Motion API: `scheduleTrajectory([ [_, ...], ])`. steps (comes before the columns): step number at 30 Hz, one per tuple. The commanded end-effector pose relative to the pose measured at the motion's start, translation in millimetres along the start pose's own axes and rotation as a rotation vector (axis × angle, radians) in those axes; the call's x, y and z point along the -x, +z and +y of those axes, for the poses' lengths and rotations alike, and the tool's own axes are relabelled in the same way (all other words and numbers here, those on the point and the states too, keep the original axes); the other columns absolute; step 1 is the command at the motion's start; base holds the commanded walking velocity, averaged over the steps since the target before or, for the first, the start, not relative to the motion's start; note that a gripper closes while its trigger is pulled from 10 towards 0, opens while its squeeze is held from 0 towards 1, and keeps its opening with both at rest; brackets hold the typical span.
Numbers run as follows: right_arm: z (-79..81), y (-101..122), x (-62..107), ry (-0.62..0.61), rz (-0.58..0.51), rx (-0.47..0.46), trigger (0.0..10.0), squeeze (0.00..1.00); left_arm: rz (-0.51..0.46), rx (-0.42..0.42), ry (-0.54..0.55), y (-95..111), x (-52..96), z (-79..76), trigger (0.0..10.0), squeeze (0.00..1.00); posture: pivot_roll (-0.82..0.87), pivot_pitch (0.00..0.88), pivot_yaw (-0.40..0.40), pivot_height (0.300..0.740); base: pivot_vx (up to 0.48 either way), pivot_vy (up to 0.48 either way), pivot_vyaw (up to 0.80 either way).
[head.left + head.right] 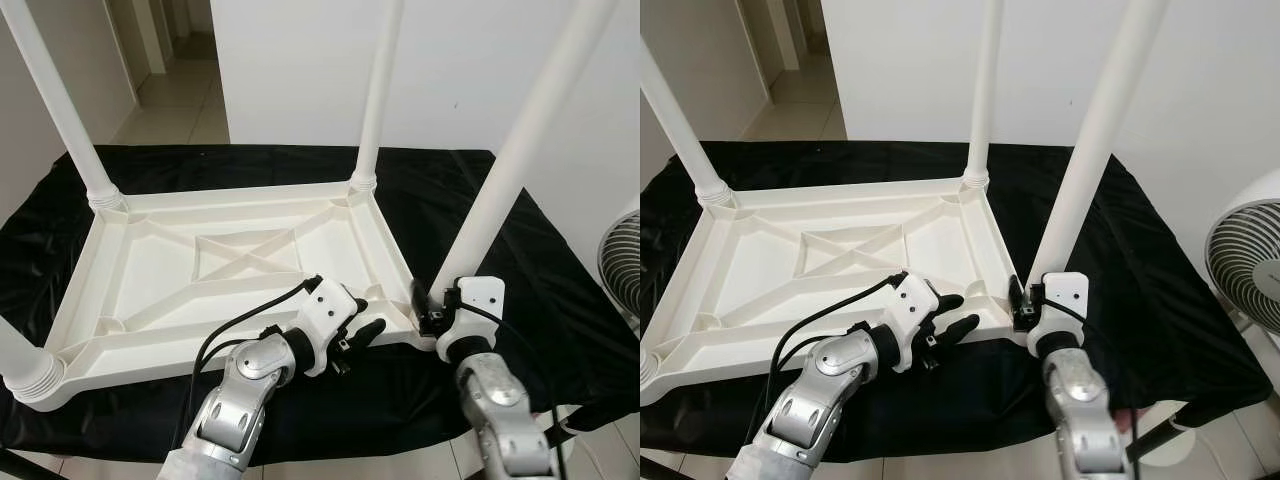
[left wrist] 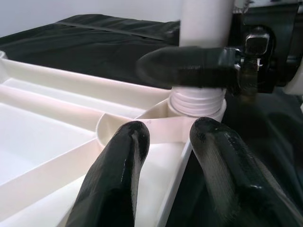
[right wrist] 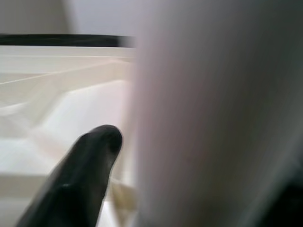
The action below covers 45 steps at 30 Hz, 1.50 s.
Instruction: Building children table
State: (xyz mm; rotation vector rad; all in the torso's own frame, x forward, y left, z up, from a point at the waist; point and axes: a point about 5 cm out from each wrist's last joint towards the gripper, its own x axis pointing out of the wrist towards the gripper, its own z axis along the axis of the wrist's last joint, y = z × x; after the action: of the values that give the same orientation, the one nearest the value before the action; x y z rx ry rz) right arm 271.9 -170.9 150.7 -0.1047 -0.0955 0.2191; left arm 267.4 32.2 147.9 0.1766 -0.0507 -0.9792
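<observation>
A white plastic children's table (image 1: 160, 270) lies upside down on a black cloth, with white legs standing up at its corners. My right gripper (image 1: 432, 306) is open around the near right leg (image 1: 510, 170), just above its threaded base (image 2: 196, 101). One of its fingers (image 2: 189, 66) lies across the leg. My left gripper (image 1: 364, 320) is open at the table's near rim, a little to the left of that corner. Its two fingertips (image 2: 128, 142) stand apart over the rim.
The black cloth (image 1: 540, 300) covers the whole work surface and hangs over its front edge. A white fan (image 1: 622, 265) stands at the right. A white wall (image 1: 300, 70) rises behind, with a hallway (image 1: 170, 90) at the back left.
</observation>
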Motion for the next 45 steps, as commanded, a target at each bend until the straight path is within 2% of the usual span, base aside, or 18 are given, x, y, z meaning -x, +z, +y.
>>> scheduleTrajectory([
  [1,0.3,2,-4.0,0.096,-0.006,-0.006,10.0,1.0,0.01,-0.006,0.049,-2,-0.8,2.7,10.0,0.0,-0.03,0.005,-0.016,0.74,0.0,0.0,0.0],
  [4,-1.9,4,-5.3,0.134,-0.005,0.003,10.0,1.0,0.009,-0.008,0.05,-2,-0.4,2.4,10.0,0.0,-0.03,0.005,-0.016,0.74,0.0,0.0,0.0],
  [5,-3.7,3,-6.4,0.145,0.0,0.009,10.0,0.84,0.009,-0.007,0.051,-1,-0.5,2.4,10.0,0.0,-0.02,0.003,-0.021,0.74,0.0,0.0,0.0],
  [6,-5.6,3,-8.3,0.203,0.011,0.015,10.0,0.0,0.008,-0.009,0.054,-1,-0.3,2.2,10.0,0.0,-0.01,0.0,-0.028,0.74,0.0,0.0,0.0],
  [14,-20.1,1,-15.2,0.452,0.038,0.042,10.0,0.0,0.017,-0.016,0.058,-5,2.8,-1.1,10.0,0.0,0.0,0.003,-0.035,0.74,0.0,0.0,0.0],
  [20,-24.3,-4,-18.5,0.538,0.081,0.054,9.8,0.0,0.021,-0.018,0.055,-5,3.2,-2.5,10.0,0.0,0.01,0.013,-0.038,0.74,0.0,0.0,0.0],
  [21,-25.3,-6,-18.5,0.56,0.1,0.062,5.8,0.0,0.021,-0.018,0.055,-5,3.1,-2.5,10.0,0.0,0.01,0.013,-0.038,0.74,0.0,0.0,0.0],
  [22,-25.3,-6,-18.5,0.56,0.1,0.062,5.8,0.0,0.021,-0.018,0.055,-5,3.1,-2.5,10.0,0.0,0.01,0.013,-0.038,0.74,0.0,0.0,0.0],
  [23,-26.2,-9,-17.4,0.584,0.113,0.058,6.5,0.0,0.02,-0.019,0.058,-4,3.2,-2.2,10.0,0.0,0.01,0.015,-0.04,0.74,0.0,0.0,0.0],
  [24,-26.5,-12,-15.7,0.605,0.13,0.064,3.5,0.0,0.018,-0.017,0.061,-4,3.4,-1.5,10.0,0.0,0.01,0.015,-0.04,0.74,0.0,0.0,0.0],
  [27,-27.5,-16,-14.2,0.631,0.145,0.068,3.5,0.0,0.017,-0.014,0.063,-3,3.5,-1.2,10.0,0.0,0.01,0.016,-0.04,0.74,0.0,0.0,0.0],
  [28,-28.4,-18,-14.4,0.611,0.139,0.058,0.0,0.0,0.015,-0.014,0.064,-3,3.3,-1.3,10.0,0.0,0.0,0.018,-0.039,0.74,0.0,0.0,0.0],
  [35,-29.8,-22,-14.9,0.531,0.133,0.037,0.0,0.0,0.011,-0.014,0.064,-2,2.8,-1.2,10.0,0.0,0.0,0.023,-0.037,0.74,0.0,0.0,0.0],
  [39,-31.0,-27,-16.4,0.369,0.143,0.023,0.0,0.0,0.013,-0.016,0.061,-3,3.0,0.5,10.0,0.0,-0.01,0.027,-0.033,0.74,0.0,0.0,0.0],
  [45,-28.0,-28,-15.4,0.312,0.136,0.019,0.0,0.0,0.013,-0.017,0.06,-2,3.0,1.1,10.0,0.0,-0.01,0.026,-0.031,0.74,0.0,0.0,0.0],
])
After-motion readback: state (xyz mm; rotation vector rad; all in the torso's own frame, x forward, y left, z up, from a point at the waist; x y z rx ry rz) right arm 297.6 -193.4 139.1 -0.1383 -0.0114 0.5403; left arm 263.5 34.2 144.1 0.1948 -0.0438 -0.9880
